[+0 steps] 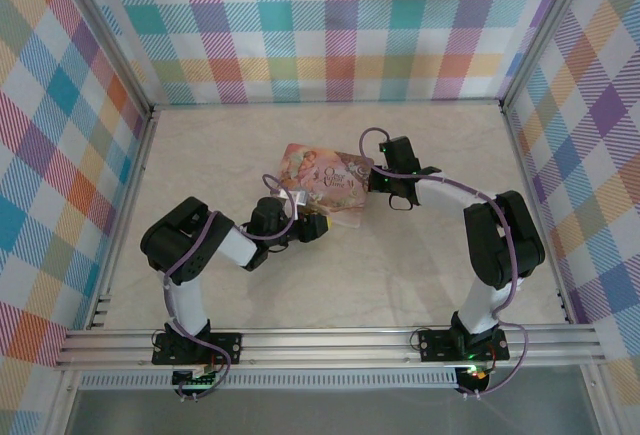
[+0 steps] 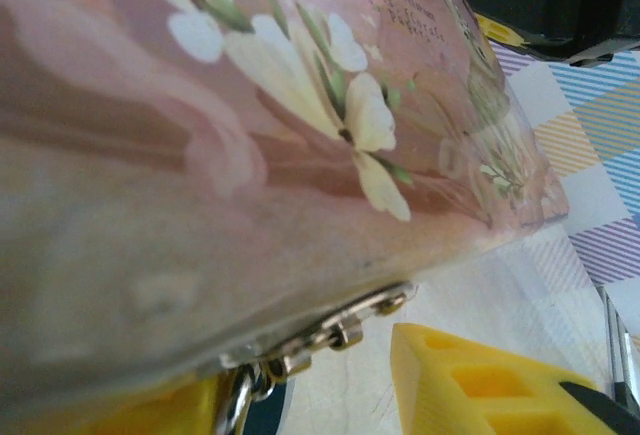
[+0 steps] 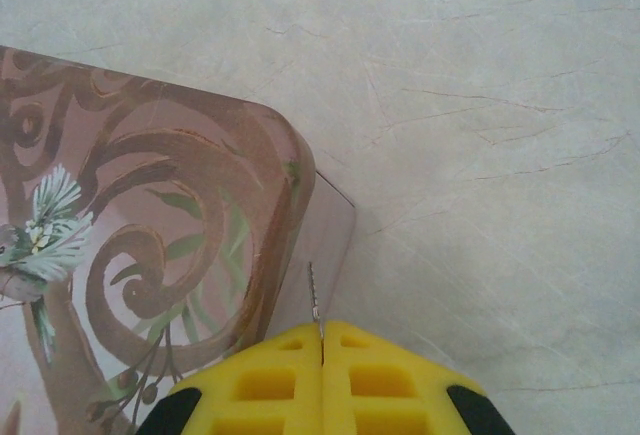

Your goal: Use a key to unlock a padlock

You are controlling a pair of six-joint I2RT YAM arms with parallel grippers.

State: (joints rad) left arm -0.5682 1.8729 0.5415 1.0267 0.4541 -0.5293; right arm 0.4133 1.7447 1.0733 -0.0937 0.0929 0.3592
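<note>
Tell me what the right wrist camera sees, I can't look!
The shut yellow gripper pinches a thin toothed key pointing away from it. A pink box with brown swirls and a bird lies to the left, on a pale marbled table.

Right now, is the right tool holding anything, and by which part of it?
Yes. The right tool is shut on a key, gripped by its hidden head end. The thin toothed blade sticks out between the fingertips, beside the corner of the floral tin.

Pink floral tin [image 1: 325,177] mid-table [image 1: 450,145], lid closed; plaid walls [image 1: 330,25] around.
</note>
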